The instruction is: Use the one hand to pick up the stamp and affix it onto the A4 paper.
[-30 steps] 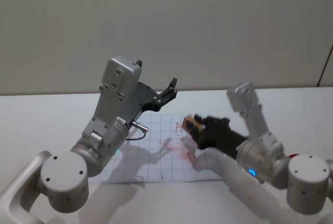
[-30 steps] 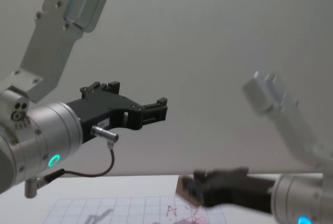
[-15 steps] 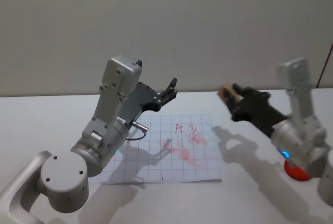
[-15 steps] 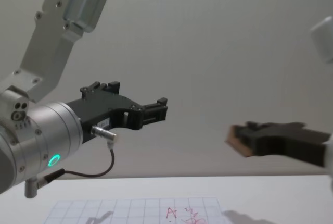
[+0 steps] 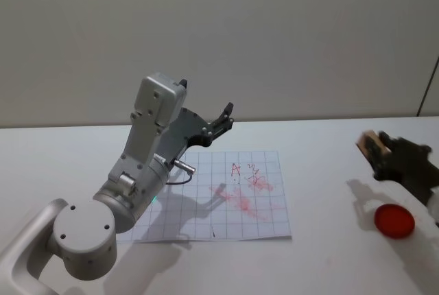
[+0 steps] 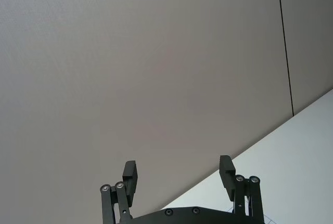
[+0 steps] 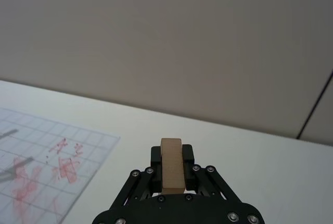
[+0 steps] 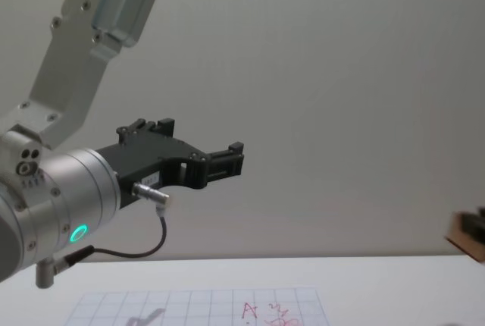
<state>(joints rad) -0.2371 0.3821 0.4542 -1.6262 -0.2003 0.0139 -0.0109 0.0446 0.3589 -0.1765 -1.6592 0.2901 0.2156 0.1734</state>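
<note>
right of the a4 paper (image 5: 226, 195), the right end effector (image 5: 384, 152) pinches the stamp (image 7: 171, 164) aloft.

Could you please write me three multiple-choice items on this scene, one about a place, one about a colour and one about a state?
1. Where is the right gripper?
A. over the A4 paper
B. to the right of the paper, near the round pad
C. behind the left arm

2. What colour is the round pad?
A. red
B. blue
C. green

3. How is the left gripper?
A. shut on the stamp
B. shut, empty
C. open, empty

Answers: 1 B, it hangs beyond the A4 paper's right edge; 2 A, it shows red; 3 C, its fingers stand apart, while the stamp sits in the right gripper.
</note>
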